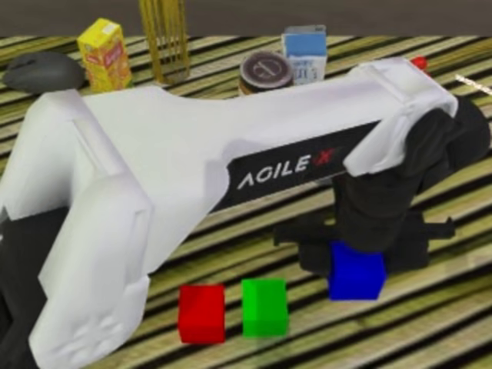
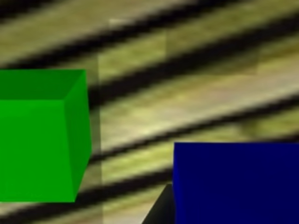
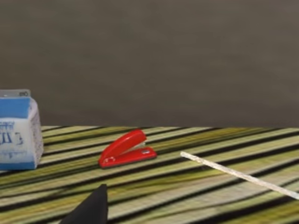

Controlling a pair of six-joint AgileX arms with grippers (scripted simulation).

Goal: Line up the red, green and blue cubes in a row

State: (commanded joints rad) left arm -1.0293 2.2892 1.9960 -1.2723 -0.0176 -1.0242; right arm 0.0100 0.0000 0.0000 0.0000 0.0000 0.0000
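Near the front edge, the red cube (image 1: 201,313) and the green cube (image 1: 264,307) stand side by side on the striped table. My left arm reaches across from the left. Its gripper (image 1: 357,257) is shut on the blue cube (image 1: 357,277), which sits to the right of the green cube with a gap between them and slightly farther back. In the left wrist view the blue cube (image 2: 236,182) fills the near corner beside a dark finger (image 2: 161,210), with the green cube (image 2: 39,135) off to the side. My right gripper (image 3: 96,205) is parked, facing the back of the table.
Along the back edge stand a grey mouse (image 1: 42,71), a yellow carton (image 1: 105,52), a gold rack (image 1: 164,38), a brown jar (image 1: 266,73) and a blue-and-white carton (image 1: 304,52). A red stapler (image 3: 126,148) and a white stick (image 3: 238,175) lie at the back right.
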